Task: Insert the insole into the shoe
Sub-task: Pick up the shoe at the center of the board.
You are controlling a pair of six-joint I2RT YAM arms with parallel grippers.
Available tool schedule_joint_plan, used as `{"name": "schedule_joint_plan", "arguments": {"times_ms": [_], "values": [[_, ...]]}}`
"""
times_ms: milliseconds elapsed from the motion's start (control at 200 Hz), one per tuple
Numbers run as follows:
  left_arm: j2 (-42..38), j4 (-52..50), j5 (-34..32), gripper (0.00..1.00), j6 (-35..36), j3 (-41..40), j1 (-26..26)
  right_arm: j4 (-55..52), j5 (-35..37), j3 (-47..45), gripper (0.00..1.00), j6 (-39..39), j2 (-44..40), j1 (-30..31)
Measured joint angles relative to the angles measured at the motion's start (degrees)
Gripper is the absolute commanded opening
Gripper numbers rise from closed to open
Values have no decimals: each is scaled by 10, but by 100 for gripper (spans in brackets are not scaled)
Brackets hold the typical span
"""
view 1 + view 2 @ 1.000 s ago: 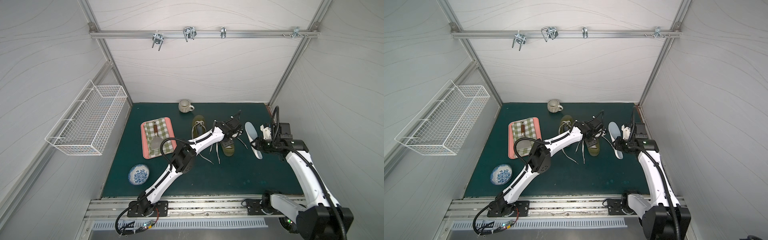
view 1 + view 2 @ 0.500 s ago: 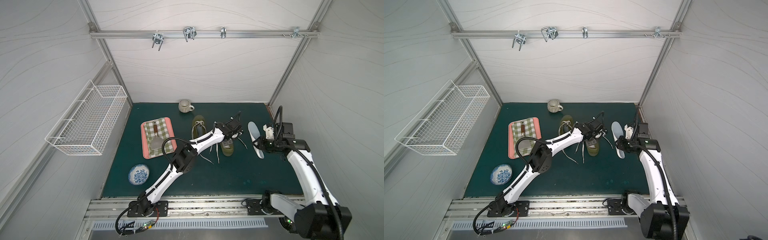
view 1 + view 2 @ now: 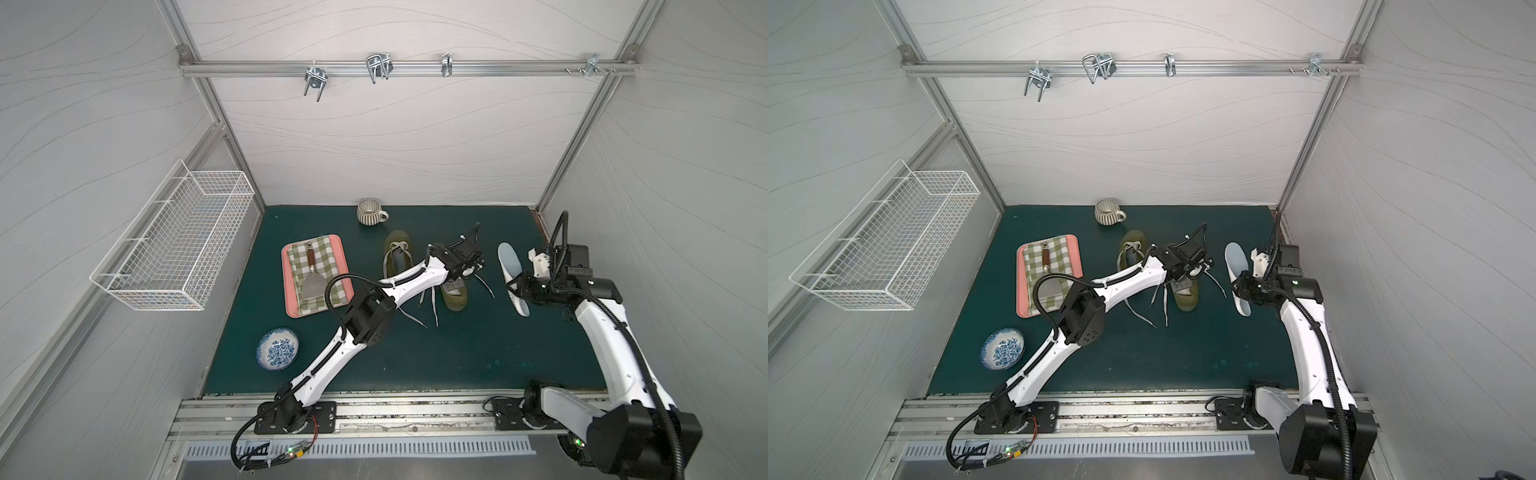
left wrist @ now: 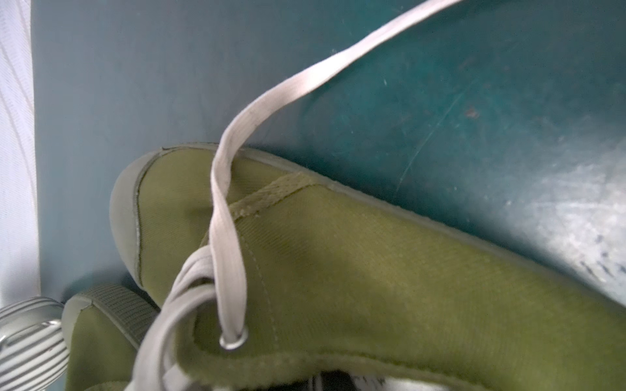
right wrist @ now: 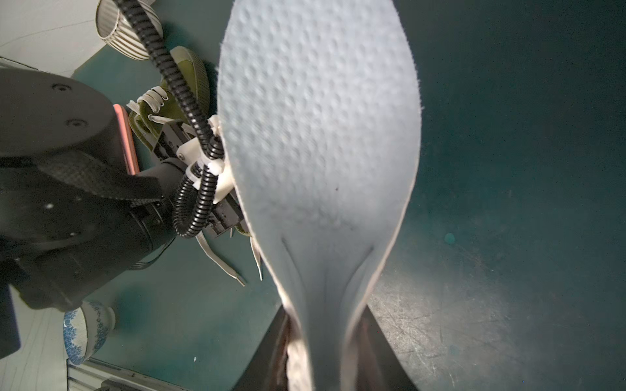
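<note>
An olive green shoe (image 3: 456, 296) lies mid-mat with its pale laces (image 3: 415, 320) spread loose; it also fills the left wrist view (image 4: 338, 270). My left gripper (image 3: 456, 281) reaches down onto it and is shut on the rim of its opening. To the right my right gripper (image 3: 521, 286) is shut on the narrow part of the light blue insole (image 3: 508, 262), which it holds tilted above the mat, apart from the shoe. The insole's dimpled face (image 5: 318, 135) fans out from the right gripper (image 5: 321, 355) in the right wrist view.
A second olive shoe (image 3: 398, 253) lies left of the held one. A striped mug (image 3: 371, 212) stands at the back. A pink tray (image 3: 291, 291) with a checked cloth and a spatula (image 3: 311, 282) sits left, a blue bowl (image 3: 277, 348) front left, a wire basket (image 3: 174, 245) on the left wall.
My left gripper has stayed shut on the shoe's rim. The right gripper has shifted the insole only slightly.
</note>
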Motion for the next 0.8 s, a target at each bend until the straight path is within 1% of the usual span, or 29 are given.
{"name": "schedule_joint_plan", "arguments": {"times_ms": [295, 490, 570, 655, 800], "values": [[-2, -80, 40, 0, -27, 67, 12, -8, -2, 0, 30, -10, 0, 0], [-18, -119, 89, 0, -56, 71, 26, -20, -1, 4, 29, -15, 4, 1], [-22, -134, 123, 0, -75, 71, 35, -27, 10, 14, 29, -23, 9, 14], [-29, -143, 162, 0, -106, 71, 48, -39, 27, 32, 28, -30, 20, 40], [-47, -143, 256, 0, -174, 68, 85, -61, 52, 57, 28, -43, 36, 78]]}}
